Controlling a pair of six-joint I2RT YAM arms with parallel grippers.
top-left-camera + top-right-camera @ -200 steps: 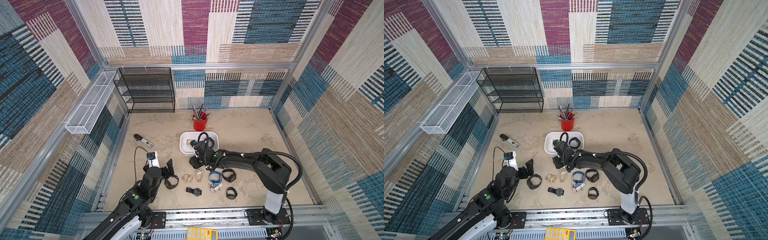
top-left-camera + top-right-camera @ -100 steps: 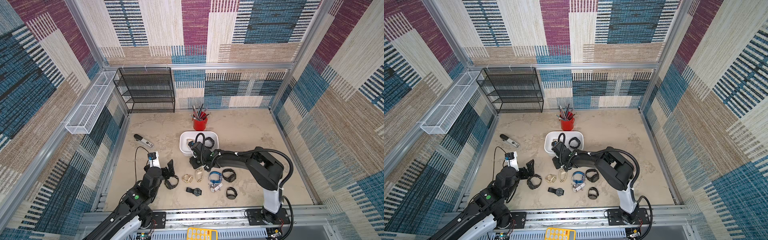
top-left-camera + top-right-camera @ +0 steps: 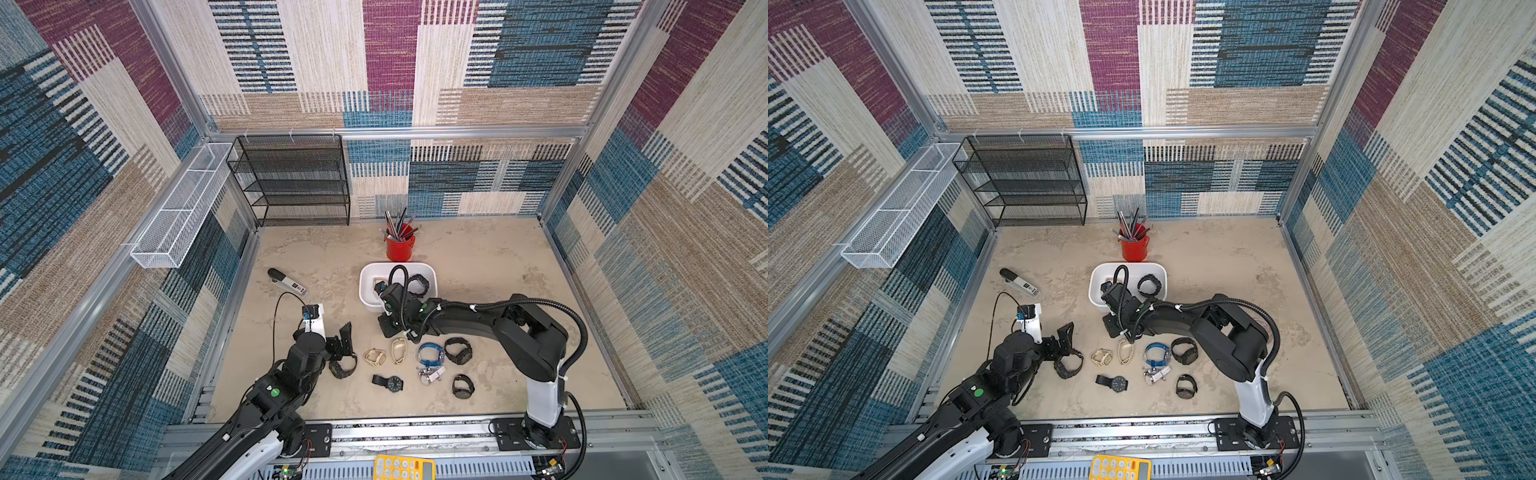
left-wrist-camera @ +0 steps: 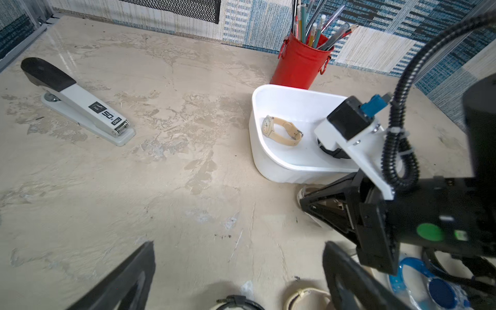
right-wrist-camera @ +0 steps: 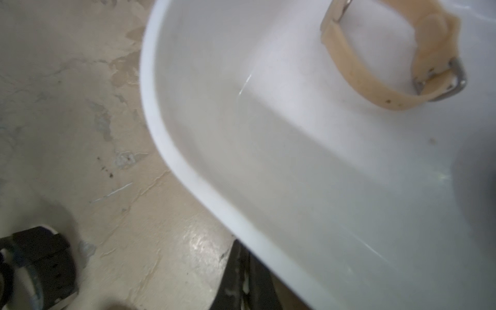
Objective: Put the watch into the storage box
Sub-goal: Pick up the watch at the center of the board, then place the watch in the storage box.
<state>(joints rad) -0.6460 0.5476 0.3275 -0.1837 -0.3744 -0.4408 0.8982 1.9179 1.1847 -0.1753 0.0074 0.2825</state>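
Closing over the last second, the right fingers (image 4: pixel 327 206) now stand pressed together, their black wedge tips low over the mottled beige bench (image 3: pixel 498 266), just beside the near wall of the storage box (image 4: pixel 268 161). Whether anything thin is pinched there cannot be told. That wrist has also edged slightly sideways along the wall. The box is a smooth white plastic tub with rounded corners. Inside it lie a beige-strap watch (image 4: pixel 281 131) with a round pale dial and metal buckle, and a chunky black ridged watch (image 3: pixel 419 284). On the box's near side, toward the arm bases, a loose row of watches (image 3: pixel 458 353) rests on the bench: gold, cream, blue, steel and black. The left fingers (image 4: pixel 126 281) hang spread wide just over a black link-band watch (image 3: pixel 344 368) at that row's end, holding nothing. A glossy cylindrical red cup (image 3: pixel 400 249) of pens stands just behind the box's far wall.
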